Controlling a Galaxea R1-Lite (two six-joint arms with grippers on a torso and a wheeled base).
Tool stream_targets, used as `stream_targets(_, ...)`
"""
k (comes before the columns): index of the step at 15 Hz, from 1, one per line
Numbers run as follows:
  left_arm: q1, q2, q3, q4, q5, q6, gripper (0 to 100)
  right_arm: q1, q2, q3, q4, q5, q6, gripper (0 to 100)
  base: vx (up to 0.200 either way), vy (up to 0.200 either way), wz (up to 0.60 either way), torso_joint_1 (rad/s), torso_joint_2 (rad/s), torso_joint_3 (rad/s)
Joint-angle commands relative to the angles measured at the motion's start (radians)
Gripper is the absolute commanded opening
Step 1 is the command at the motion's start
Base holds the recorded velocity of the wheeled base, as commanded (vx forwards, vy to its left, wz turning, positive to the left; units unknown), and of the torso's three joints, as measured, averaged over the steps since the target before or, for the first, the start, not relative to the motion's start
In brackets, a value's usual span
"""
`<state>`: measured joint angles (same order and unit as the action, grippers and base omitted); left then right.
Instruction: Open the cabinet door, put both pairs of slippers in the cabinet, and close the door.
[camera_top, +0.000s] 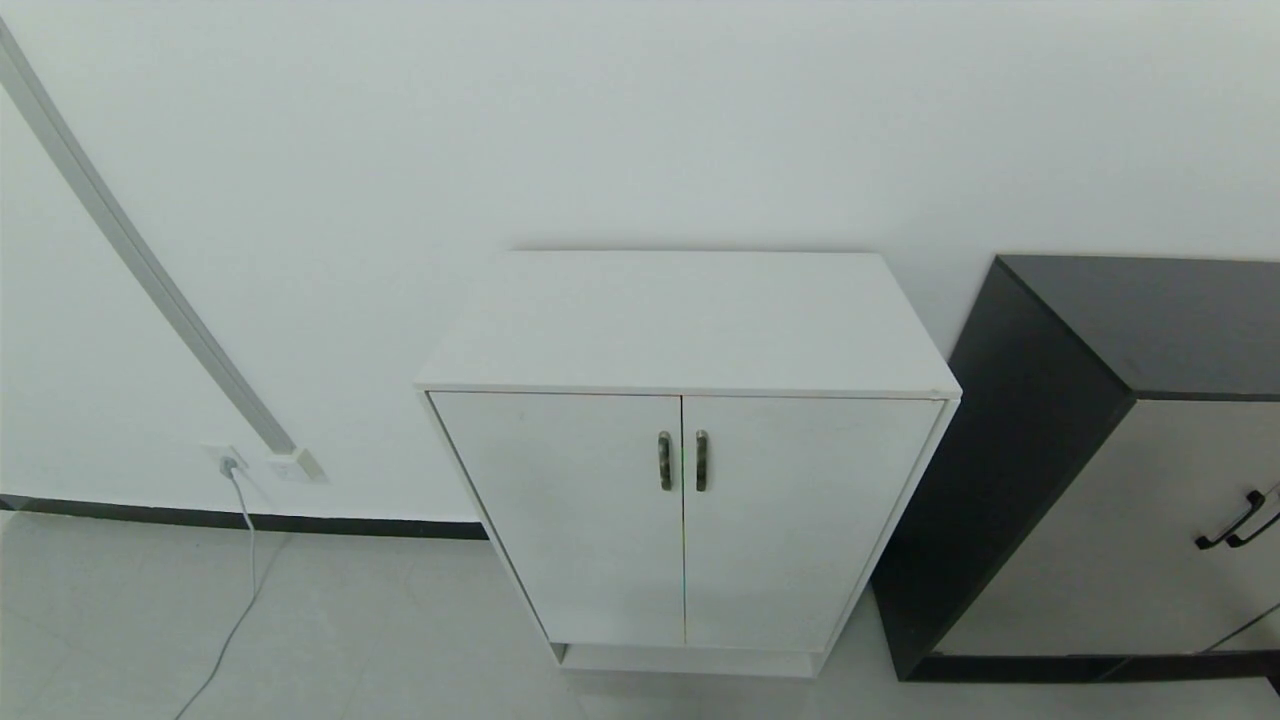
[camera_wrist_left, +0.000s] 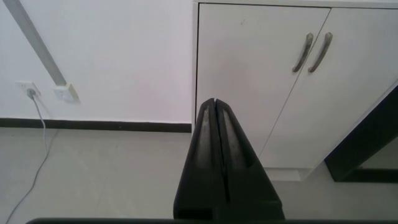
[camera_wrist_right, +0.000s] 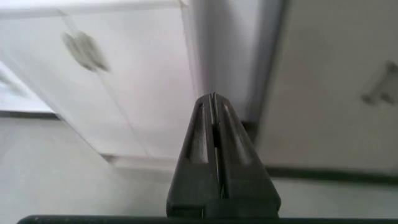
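Black cabinet (camera_top: 1020, 470) just beside white cabinet (camera_top: 570, 520)

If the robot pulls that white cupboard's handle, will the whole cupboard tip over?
Probably not: the white cupboard stands flat on the floor against the wall. Its handles look stiff and smooth, so maybe slippery.

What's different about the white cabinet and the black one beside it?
The white cabinet is white all over; the black cabinet has a black top and side with a pale grey front. The white cabinet's handles are short, dull metal and upright in the middle; the black cabinet's handles are black and look slanted. Both stand on the floor against the white wall, and their doors look shut.
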<state>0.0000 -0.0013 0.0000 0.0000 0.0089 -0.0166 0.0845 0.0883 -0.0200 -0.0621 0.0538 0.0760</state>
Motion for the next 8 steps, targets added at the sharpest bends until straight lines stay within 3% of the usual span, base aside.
stream_targets(1, 0.000, 0.001, 0.000, 0.000, 0.000, 0.000, 0, 0.000, 0.008, 0.014, 0.005, -0.049, -0.076, 0, 0.000, 0.000, 0.00, 0.000, 0.00, 0.000)
stream_targets(8, 0.000, 0.001, 0.000, 0.000, 0.000, 0.000, 0, 0.000, 0.008, 0.017, 0.058, -0.091, -0.031, 0, 0.000, 0.000, 0.00, 0.000, 0.00, 0.000)
